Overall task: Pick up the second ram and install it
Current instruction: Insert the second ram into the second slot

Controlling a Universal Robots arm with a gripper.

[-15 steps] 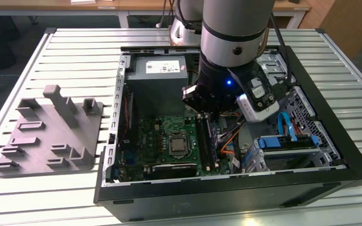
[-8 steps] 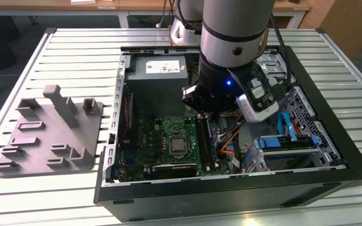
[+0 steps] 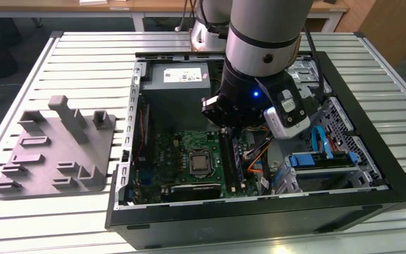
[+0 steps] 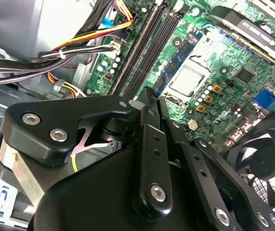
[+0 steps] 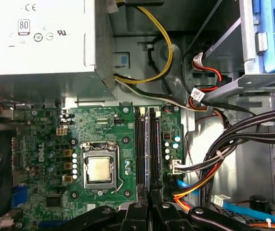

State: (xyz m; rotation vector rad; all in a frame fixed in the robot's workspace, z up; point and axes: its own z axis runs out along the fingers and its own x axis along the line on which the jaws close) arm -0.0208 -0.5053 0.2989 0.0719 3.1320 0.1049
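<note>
An open desktop computer case lies on a slatted metal table as the robot arm reaches down into it. Its gripper hangs over the green motherboard, just to the exterior view's right of the processor.

In both wrist views we see the gripper's two black fingers drawn close together, with at most a sliver between the tips and the second ram in their grasp.

The second ram, a thin dark stick with a bluish edge, is held above the black memory slots, not yet seated in one. In the first wrist view it runs in line with the fingertips. The slot nearer the processor runs parallel to it; we cannot make out whether it holds a stick of its own.

The grey power supply sits beyond the far end of the slots, and bundled cables — black, yellow, red and orange — trail across the case floor on the side away from the processor. A cooling fan shows at the board's edge in the second wrist view.

On the table at the exterior view's left, well apart from the case, rests a grey moulded fixture with upright posts.
</note>
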